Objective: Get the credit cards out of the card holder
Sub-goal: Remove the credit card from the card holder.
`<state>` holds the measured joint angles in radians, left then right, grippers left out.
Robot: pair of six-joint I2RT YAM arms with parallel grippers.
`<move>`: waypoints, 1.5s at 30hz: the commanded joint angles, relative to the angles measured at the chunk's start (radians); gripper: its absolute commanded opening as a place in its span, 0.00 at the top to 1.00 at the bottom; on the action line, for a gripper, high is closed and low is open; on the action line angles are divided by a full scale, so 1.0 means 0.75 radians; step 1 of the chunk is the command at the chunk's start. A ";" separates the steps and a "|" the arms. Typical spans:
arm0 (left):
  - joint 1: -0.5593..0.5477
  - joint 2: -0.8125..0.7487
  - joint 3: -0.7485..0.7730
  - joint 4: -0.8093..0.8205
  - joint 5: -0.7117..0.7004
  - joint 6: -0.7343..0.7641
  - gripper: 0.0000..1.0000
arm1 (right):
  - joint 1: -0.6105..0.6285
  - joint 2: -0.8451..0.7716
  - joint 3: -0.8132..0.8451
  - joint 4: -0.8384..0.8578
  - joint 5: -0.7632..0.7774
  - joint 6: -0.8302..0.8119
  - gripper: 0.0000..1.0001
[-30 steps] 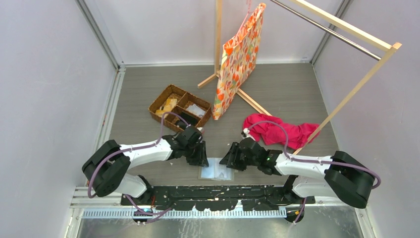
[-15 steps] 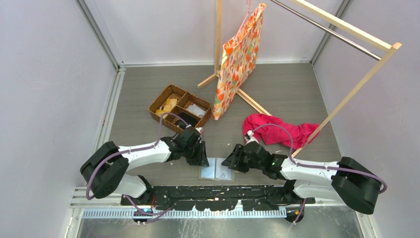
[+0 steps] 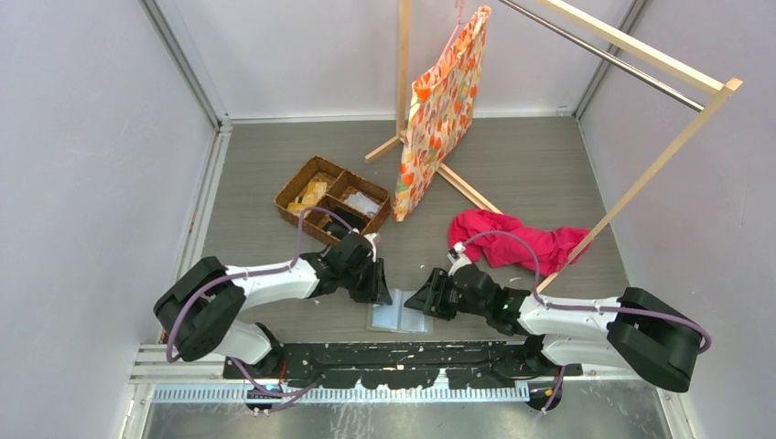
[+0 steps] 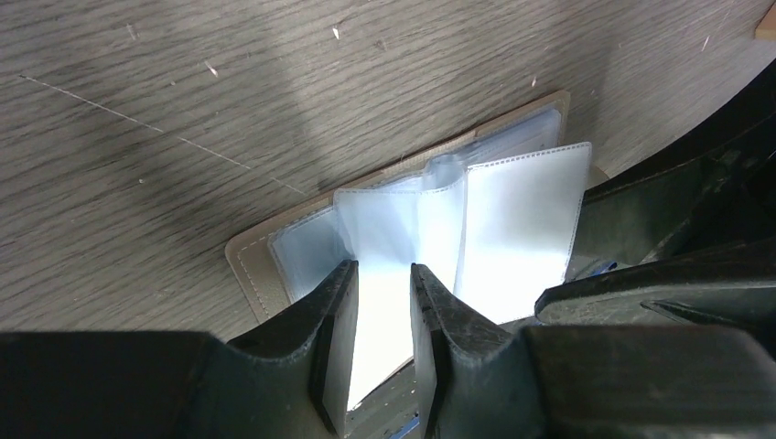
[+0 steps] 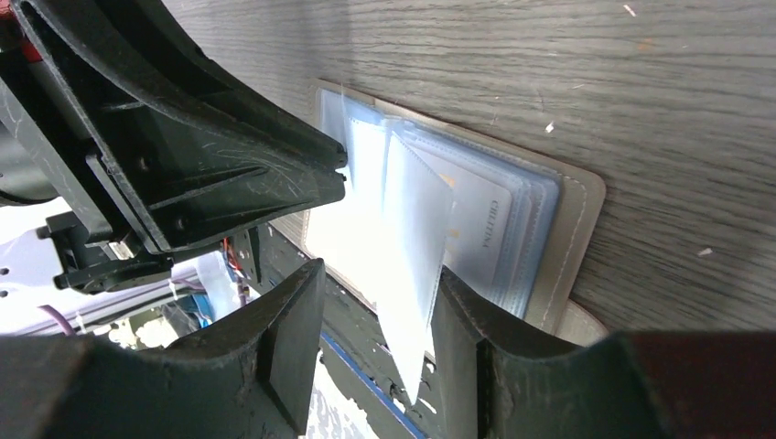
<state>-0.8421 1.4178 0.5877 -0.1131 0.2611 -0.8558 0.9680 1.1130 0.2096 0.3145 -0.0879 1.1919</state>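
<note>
Card holder lying open and flat on the desk, close to the near edge and between the two arms. Its grey-olive cover faces down and its pale blue clear sleeves face up.

Left fingers meet it from the left. They stand a narrow gap apart with one pale sleeve leaf showing in the gap; whether they press that leaf cannot be told.

Right fingers come in from the right, spread wide and holding nothing, one on each side of a sleeve leaf that stands up near the fold. In the right wrist view the tips of the left fingers reach the sleeves of the left half.

Credit card, whitish with a line of faint print, sits inside a sleeve on the right half of the holder. Other cards cannot be made out.

Farther back, left of centre: brown wicker basket, divided into compartments that hold small items.

Right of centre, at similar depth: red cloth heaped on the desk.

Farthest: orange-patterned bag hanging at a wooden rack, whose feet rest on the desk.
</note>
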 commanded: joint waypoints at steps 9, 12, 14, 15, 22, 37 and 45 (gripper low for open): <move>-0.006 -0.151 0.072 -0.374 -0.166 0.120 0.68 | 0.022 -0.030 0.122 0.033 -0.083 -0.085 0.50; -0.003 -0.236 0.150 -0.572 -0.253 0.132 0.67 | 0.033 0.013 0.168 0.056 -0.080 -0.101 0.49; 0.008 -0.301 0.211 -0.716 -0.330 0.126 0.67 | 0.036 0.075 0.198 0.082 -0.079 -0.116 0.49; 0.014 -0.335 0.236 -0.775 -0.384 0.123 0.68 | 0.038 0.115 0.211 0.109 -0.080 -0.117 0.49; 0.058 -0.581 0.272 -0.848 -0.481 0.063 0.67 | 0.059 0.493 0.335 0.344 -0.122 -0.086 0.50; 0.053 -0.613 0.077 -0.331 -0.001 -0.025 0.66 | 0.074 -0.162 0.121 -0.168 0.225 -0.032 0.53; 0.030 -0.371 -0.039 0.157 0.246 -0.166 0.66 | 0.077 -0.451 0.027 -0.370 0.257 0.019 0.64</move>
<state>-0.8127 1.0775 0.5991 -0.2451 0.3195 -0.9131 1.0191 0.7883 0.2543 0.1379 0.0643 1.1854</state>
